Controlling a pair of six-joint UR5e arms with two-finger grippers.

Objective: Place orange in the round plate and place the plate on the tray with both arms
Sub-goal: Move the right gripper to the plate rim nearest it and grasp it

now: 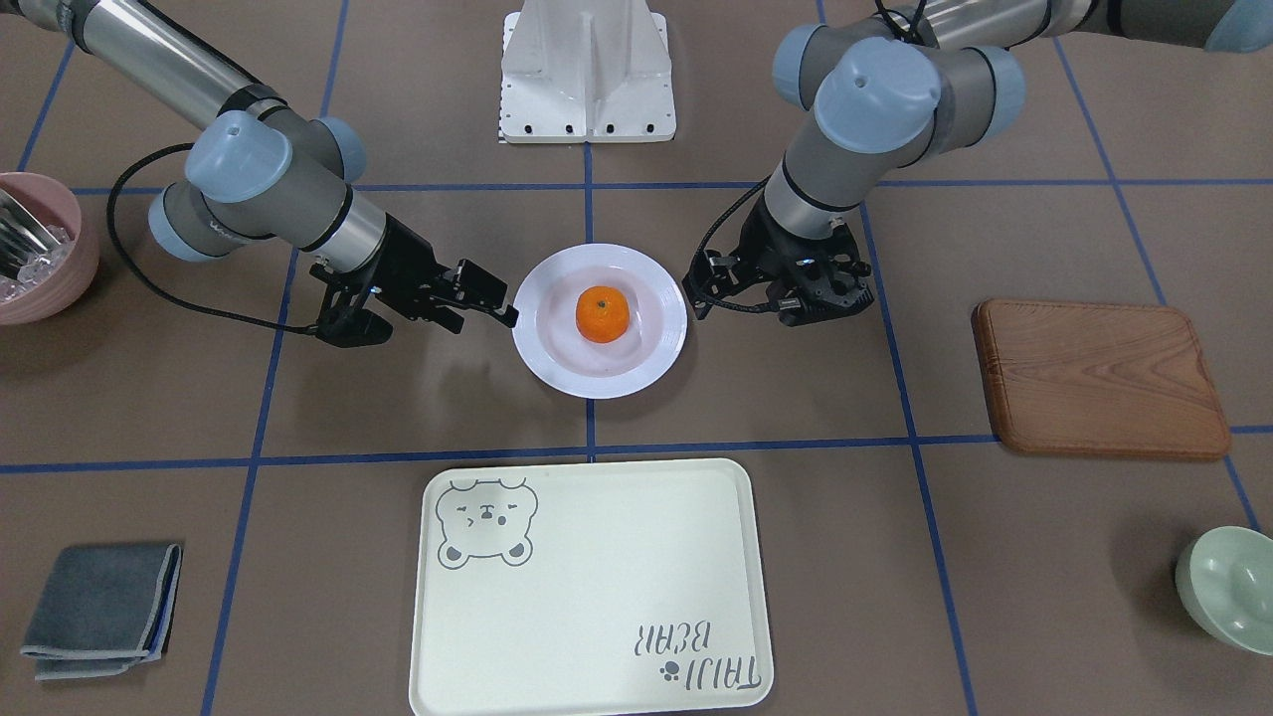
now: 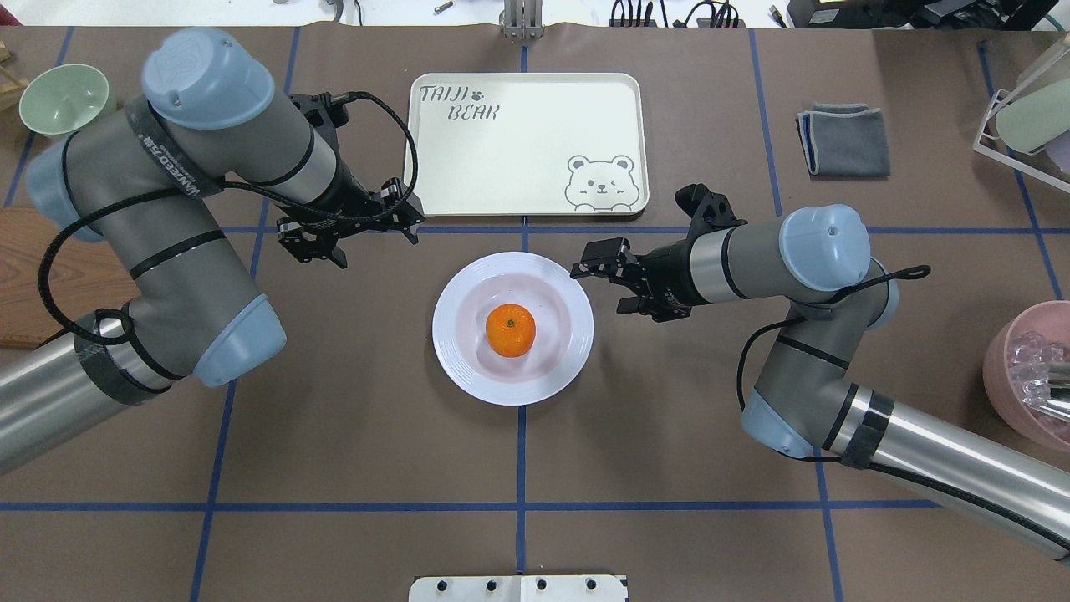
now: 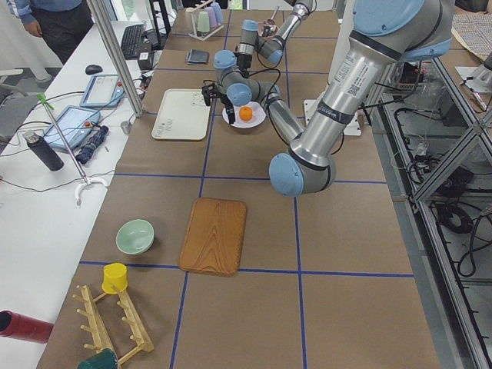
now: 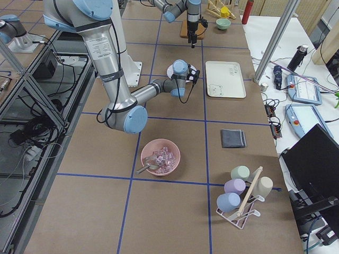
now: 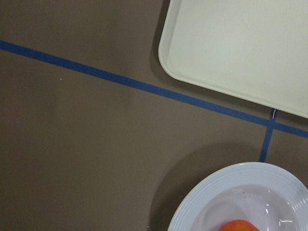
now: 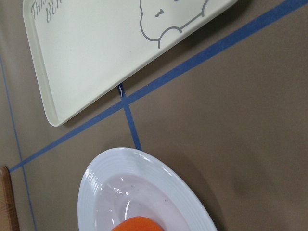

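Orange (image 2: 510, 329) is sitting in the round plate (image 2: 468, 372), left pincer (image 2: 408, 211) and right pincer (image 2: 585, 263) both open either side of it.

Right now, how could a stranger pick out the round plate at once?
Find the large cream tray with the bear drawing. Beside its long edge sits the round plate: white, wide-rimmed, holding an orange, unlike the green bowl and the pink bowl.

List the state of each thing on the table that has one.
orange, resting in the round plate
round plate, on the table, not on the tray
tray, empty
left gripper, open, beside the round plate, holding nothing
right gripper, open, beside the round plate, holding nothing
grey cloth, folded
green bowl, upright, empty
pink bowl, holds clear pieces
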